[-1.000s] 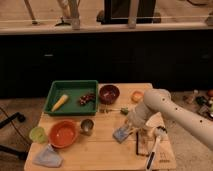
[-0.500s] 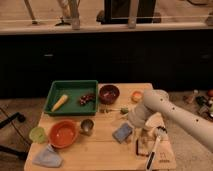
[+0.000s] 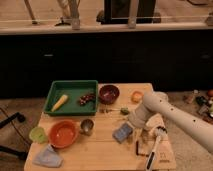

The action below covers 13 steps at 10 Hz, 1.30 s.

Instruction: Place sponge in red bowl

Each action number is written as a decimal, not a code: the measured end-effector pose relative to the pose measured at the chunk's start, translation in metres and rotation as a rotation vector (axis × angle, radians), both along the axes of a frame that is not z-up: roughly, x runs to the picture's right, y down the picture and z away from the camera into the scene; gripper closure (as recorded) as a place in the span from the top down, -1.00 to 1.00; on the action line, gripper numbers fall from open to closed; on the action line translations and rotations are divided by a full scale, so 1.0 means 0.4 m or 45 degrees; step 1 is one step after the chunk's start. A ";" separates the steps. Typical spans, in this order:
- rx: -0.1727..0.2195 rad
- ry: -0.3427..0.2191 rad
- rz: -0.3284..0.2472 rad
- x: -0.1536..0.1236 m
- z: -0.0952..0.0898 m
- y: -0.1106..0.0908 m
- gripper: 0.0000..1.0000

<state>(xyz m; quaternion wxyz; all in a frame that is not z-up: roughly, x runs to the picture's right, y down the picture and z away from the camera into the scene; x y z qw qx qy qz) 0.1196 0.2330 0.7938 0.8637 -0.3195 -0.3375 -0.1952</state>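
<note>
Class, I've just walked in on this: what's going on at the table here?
The robot's one arm reaches in from the right, with its hand at the bluish sponge near the middle of the wooden table. The sponge is not in any bowl yet. The orange-red bowl sits to its left by a small metal cup, and a dark red bowl stands further back beside the green tray.

Green tray (image 3: 73, 92), metal cup (image 3: 87, 126)
</note>
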 end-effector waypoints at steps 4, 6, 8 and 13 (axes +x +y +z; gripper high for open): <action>-0.026 0.015 0.014 0.003 0.044 0.006 0.60; -0.036 0.024 0.023 0.016 0.059 0.010 0.60; -0.050 0.030 0.028 0.024 0.073 0.015 0.39; -0.088 0.044 0.030 0.023 0.091 0.028 -0.62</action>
